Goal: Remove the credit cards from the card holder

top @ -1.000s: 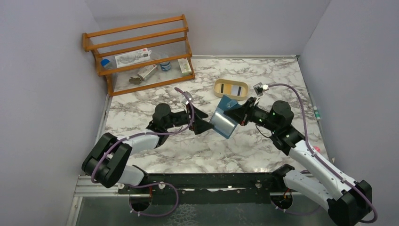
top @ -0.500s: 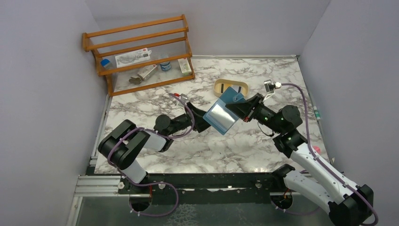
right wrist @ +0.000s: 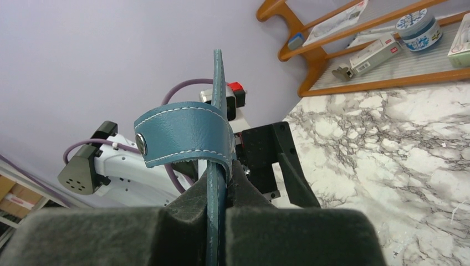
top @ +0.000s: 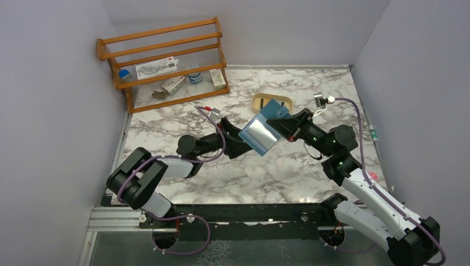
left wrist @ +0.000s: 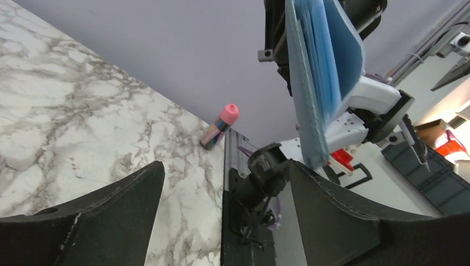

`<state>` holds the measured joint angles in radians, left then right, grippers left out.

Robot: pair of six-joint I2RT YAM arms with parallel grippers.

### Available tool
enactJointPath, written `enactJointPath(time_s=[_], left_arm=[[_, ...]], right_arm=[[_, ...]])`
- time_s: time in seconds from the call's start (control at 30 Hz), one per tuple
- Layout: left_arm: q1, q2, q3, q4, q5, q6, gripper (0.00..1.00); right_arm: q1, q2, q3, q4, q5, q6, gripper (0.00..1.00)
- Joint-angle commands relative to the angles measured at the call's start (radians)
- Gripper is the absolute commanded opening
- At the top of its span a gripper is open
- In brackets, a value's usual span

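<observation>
While right hand [right wrist: 217,185] pinches 1 card holder [right wrist: 185,136] aloft, left hand [left wrist: 226,169] gapes empty.

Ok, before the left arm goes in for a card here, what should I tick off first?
1. Right gripper shut on the wallet: ok.
2. Wallet held up off the table: ok.
3. Left gripper open: ok.
4. Wallet between the left fingers: not ok, in the left wrist view it sits beyond one fingertip.
5. A card edge sticking out to pinch: cannot tell.
</observation>
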<state>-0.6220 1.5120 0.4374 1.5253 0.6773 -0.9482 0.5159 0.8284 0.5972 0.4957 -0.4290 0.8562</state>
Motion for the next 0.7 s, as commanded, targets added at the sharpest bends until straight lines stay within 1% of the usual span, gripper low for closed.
enactJointPath(time_s=[0.0,0.17,0.33,0.5,0.6,0.67], left_arm=[[-0.011,-0.041,-0.046,0.267,0.121,-0.054,0.86],[-0.041,-0.035,-0.052,0.267,0.133,-0.047,0.88],[-0.042,-0.022,-0.045,0.267,0.043,-0.018,0.87],[-0.042,-0.009,-0.016,0.268,-0.007,-0.003,0.79],[-0.042,-0.014,0.007,0.268,-0.013,-0.001,0.70],[-0.042,-0.016,0.020,0.269,-0.015,-0.003,0.67]], right_arm=[[0.001,-0.034,-0.002,0.033,0.063,-0.006,0.01],[0.000,-0.031,0.000,0.048,0.081,-0.006,0.01],[0.001,-0.016,0.004,0.066,0.055,0.005,0.01],[0.000,-0.018,0.006,0.062,0.042,0.000,0.01],[0.001,-0.016,0.005,0.059,0.031,0.000,0.01],[0.000,-0.016,0.003,0.061,0.027,0.003,0.01]])
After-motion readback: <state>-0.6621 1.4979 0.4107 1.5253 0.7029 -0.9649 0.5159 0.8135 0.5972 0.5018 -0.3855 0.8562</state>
